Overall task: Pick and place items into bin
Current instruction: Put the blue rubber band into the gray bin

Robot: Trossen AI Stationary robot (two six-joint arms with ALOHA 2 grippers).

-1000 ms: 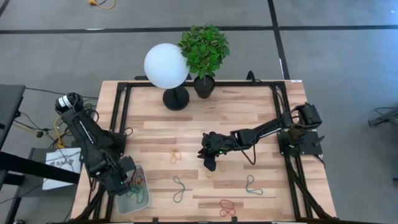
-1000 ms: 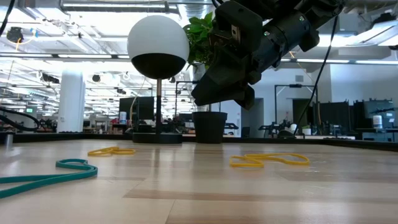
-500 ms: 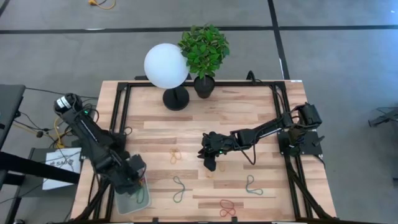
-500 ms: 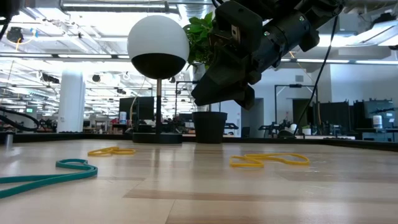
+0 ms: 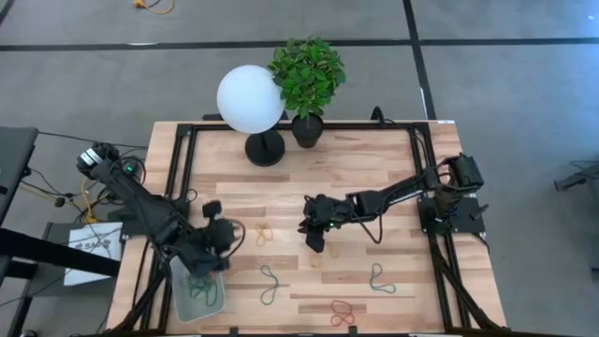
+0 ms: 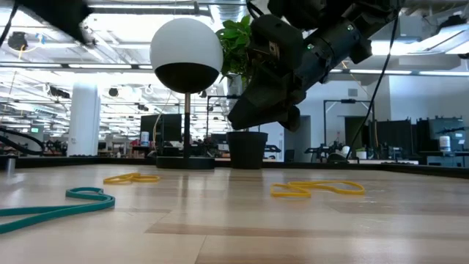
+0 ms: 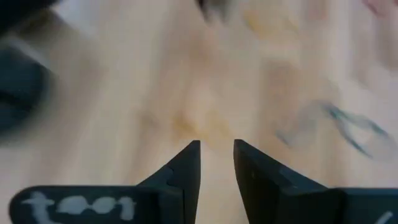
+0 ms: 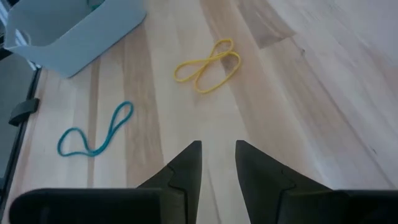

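The pale bin (image 5: 178,301) stands at the table's near left corner with several bands (image 5: 200,286) in it; it also shows in the right wrist view (image 8: 74,25). My left gripper (image 5: 223,245) hovers just right of the bin, its fingers (image 7: 186,163) a narrow gap apart and empty. A yellow band (image 5: 264,234) lies flat beyond it. My right gripper (image 5: 315,243) hangs above the table's middle, open by a narrow gap and empty, over a small yellow band (image 6: 316,189). A teal band (image 5: 270,283) lies near the front.
Another teal band (image 5: 379,279) and a red band (image 5: 342,312) lie at the near right. A white globe lamp (image 5: 251,101) and a potted plant (image 5: 307,80) stand at the far edge. The first yellow band lies between the two grippers.
My left gripper has swung from over the bin toward the table's right and far side, ending beside the bin near the yellow band. My right gripper has stayed almost in place.
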